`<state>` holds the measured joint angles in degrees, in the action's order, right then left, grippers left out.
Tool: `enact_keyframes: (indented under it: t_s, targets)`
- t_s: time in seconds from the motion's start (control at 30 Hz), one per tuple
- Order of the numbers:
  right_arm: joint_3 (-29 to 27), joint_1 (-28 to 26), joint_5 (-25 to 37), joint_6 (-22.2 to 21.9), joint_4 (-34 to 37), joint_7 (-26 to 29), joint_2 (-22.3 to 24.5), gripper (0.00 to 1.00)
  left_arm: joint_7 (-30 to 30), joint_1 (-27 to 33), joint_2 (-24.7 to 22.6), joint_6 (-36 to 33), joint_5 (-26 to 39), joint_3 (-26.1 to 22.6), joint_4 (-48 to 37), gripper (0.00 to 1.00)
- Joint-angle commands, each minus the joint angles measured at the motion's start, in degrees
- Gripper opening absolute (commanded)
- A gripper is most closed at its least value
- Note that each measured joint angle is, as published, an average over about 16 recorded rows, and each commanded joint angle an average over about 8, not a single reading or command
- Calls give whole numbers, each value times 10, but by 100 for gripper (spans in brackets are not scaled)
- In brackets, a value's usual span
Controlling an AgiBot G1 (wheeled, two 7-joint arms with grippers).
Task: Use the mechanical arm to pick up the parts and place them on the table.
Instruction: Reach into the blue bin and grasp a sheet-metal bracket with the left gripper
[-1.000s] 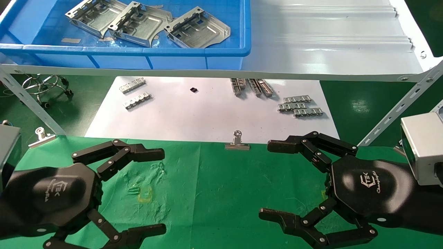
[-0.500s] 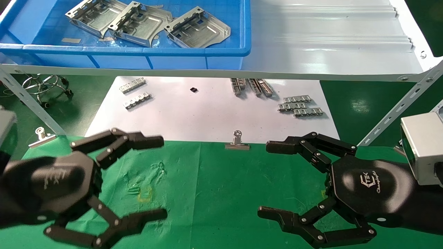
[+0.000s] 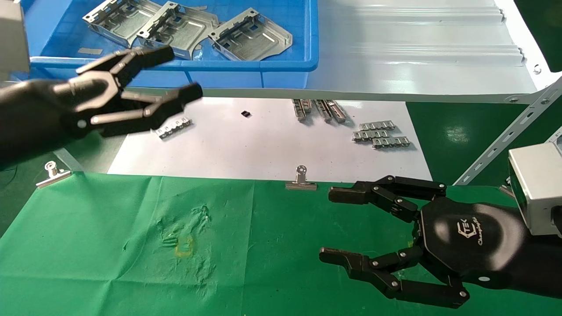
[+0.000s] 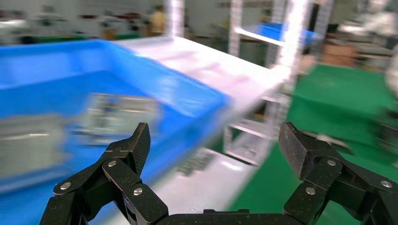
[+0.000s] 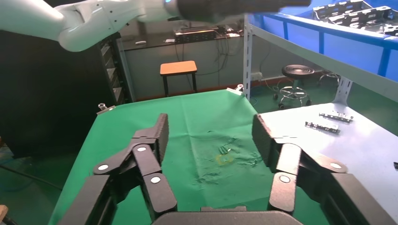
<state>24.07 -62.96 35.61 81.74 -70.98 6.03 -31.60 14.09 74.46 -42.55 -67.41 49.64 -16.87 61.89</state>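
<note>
Three silvery stamped plates (image 3: 248, 37) lie in the blue bin (image 3: 281, 66) on the grey shelf; they show blurred in the left wrist view (image 4: 117, 110). My left gripper (image 3: 180, 72) is open and empty, raised at the bin's front wall, below the plates. In its own view (image 4: 213, 140) it faces the bin (image 4: 141, 89). My right gripper (image 3: 333, 224) is open and empty, high over the green cloth table (image 3: 246, 245), which also shows in the right wrist view (image 5: 206, 122).
A white paper sheet (image 3: 263, 149) behind the cloth carries small toothed metal strips (image 3: 380, 135). Binder clips (image 3: 301, 181) fasten the cloth's far edge. The grey ribbed shelf (image 3: 417, 57) overhangs the paper. A slanted shelf strut (image 3: 505, 136) stands at right.
My left gripper has risen from high over the green cloth up to the blue bin's front wall and turned. My right gripper has shifted slightly left, still open.
</note>
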Motion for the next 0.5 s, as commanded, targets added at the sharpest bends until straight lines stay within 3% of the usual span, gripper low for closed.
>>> enact_keyframes:
  t_s: [0.03,0.5]
  targets:
    - [0,0,0,0,0,0,0,0,7,19,-11,29,15,-3,-15,100]
    - [0,0,0,0,0,0,0,0,49,204,-55,102,169,-76,-190,100]
